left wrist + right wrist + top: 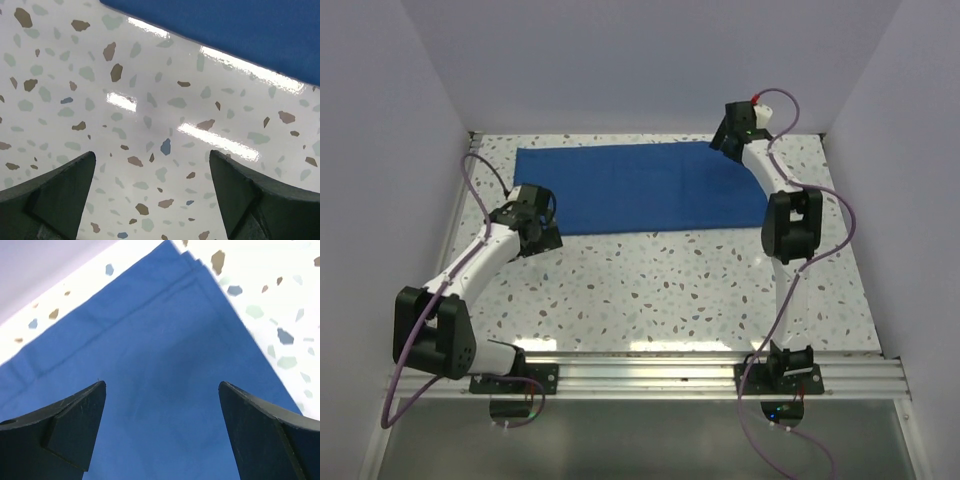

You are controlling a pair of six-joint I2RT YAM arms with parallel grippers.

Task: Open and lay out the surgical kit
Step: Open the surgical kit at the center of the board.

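The royal-blue cloth (640, 187) lies flat across the back of the speckled table, folded in layers. My left gripper (542, 222) is open and empty at the cloth's near left corner; its wrist view shows bare table between the fingers (60, 192) and the cloth's edge (240, 30) beyond. My right gripper (725, 135) is open and empty above the cloth's far right corner; its wrist view shows the cloth (160, 385) under the fingers (265, 435), with layered edges at the corner. The steel tray and the instruments are out of view.
Pale walls enclose the table (650, 290) on the left, back and right. A metal rail (650, 372) with both arm bases runs along the near edge.
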